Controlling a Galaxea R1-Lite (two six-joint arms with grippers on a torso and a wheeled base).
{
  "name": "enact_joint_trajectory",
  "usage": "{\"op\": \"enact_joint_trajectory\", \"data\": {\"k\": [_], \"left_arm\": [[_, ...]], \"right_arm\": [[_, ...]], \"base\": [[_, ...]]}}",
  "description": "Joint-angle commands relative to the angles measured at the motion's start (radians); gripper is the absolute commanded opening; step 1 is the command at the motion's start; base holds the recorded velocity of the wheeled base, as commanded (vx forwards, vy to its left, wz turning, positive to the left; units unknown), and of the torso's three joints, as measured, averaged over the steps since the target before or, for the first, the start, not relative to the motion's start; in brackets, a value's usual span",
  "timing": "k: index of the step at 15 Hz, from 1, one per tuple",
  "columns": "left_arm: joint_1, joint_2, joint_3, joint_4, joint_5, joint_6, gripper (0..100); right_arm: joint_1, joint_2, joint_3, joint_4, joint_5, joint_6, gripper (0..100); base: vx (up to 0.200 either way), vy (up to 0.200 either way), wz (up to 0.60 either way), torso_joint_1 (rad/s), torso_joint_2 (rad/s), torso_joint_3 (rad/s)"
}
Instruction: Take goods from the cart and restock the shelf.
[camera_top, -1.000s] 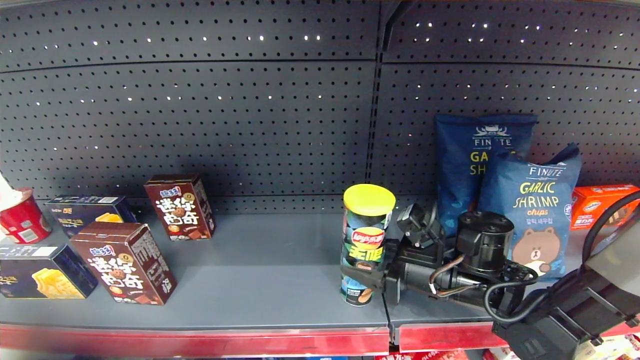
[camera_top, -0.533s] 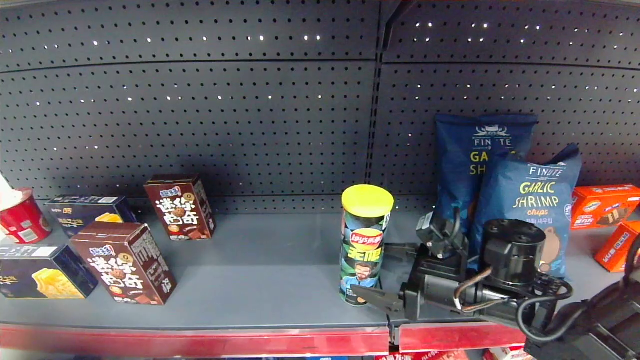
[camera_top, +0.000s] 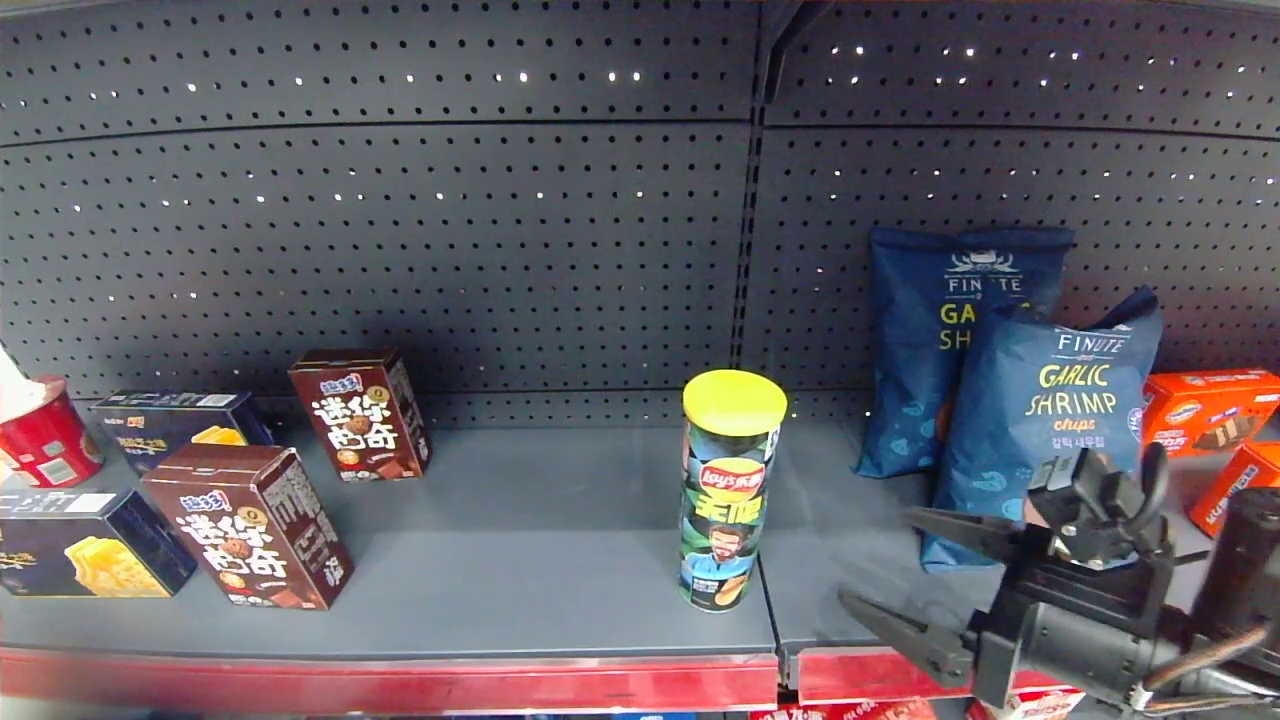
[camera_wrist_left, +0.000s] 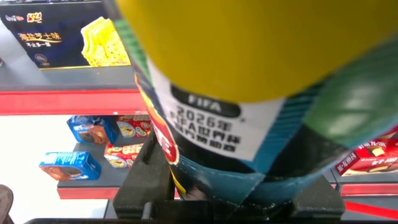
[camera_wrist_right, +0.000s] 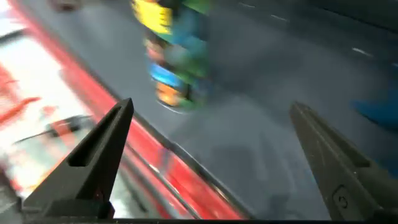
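Right gripper (camera_top: 935, 575), jaws apart, hangs at the front edge of the shelf (camera_top: 500, 560). The chip can (camera_top: 730, 490) stands upright on the shelf to its left, untouched. Left gripper (camera_wrist_left: 233, 199) clamps a second can (camera_wrist_left: 249, 81).

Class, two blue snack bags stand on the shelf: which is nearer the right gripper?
The front bag, lower and further right, behind the open right gripper; it partly covers the taller rear bag.
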Motion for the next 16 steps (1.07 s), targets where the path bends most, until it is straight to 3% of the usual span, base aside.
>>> {"op": "enact_joint_trajectory", "data": {"k": [1,3,6,7,8,10,12,14,16], "left_arm": [[0.000,0.002,0.000,-0.001,-0.002,-0.001,0],[0.000,0.002,0.014,-0.029,-0.006,-0.001,0],[0.000,0.002,0.089,-0.125,-0.006,0.003,0],[0.000,0.002,0.089,-0.125,-0.006,0.003,0],[0.000,0.002,0.098,-0.141,-0.011,0.026,0],[0.001,0.002,0.091,-0.147,-0.028,0.037,0],[0.000,0.002,0.046,-0.153,-0.092,0.037,0],[0.001,0.002,-0.001,-0.145,-0.192,0.039,0],[0.001,0.029,-0.034,-0.145,-0.273,0.039,0]], "right_arm": [[-0.099,-0.255,0.115,0.075,-0.091,-0.005,100],[-0.176,-0.364,0.181,0.087,-0.095,-0.005,100],[-0.401,-0.493,0.224,0.113,-0.061,-0.004,100],[-0.401,-0.493,0.224,0.113,-0.061,-0.004,100],[-0.487,-0.617,0.224,0.150,-0.052,0.005,100],[-0.493,-0.734,0.224,0.257,-0.077,-0.002,100],[-0.490,-0.996,0.222,0.504,-0.130,-0.022,100],[-0.561,-1.298,0.185,0.845,-0.140,-0.025,100],[-0.594,-1.403,0.135,1.035,-0.161,-0.031,100]], "base": [[0.000,0.000,0.00,0.000,0.00,0.000],[0.000,0.000,0.00,0.000,0.00,0.000],[0.000,0.000,0.00,0.000,0.00,0.000],[0.000,0.000,0.00,0.000,0.00,0.000],[0.000,0.000,0.00,0.000,0.00,0.000],[0.000,0.000,0.00,0.000,0.00,0.000],[0.000,0.000,0.00,0.000,0.00,0.000],[0.000,0.000,0.00,0.000,0.00,0.000],[0.000,0.000,0.00,0.000,0.00,0.000]]}}
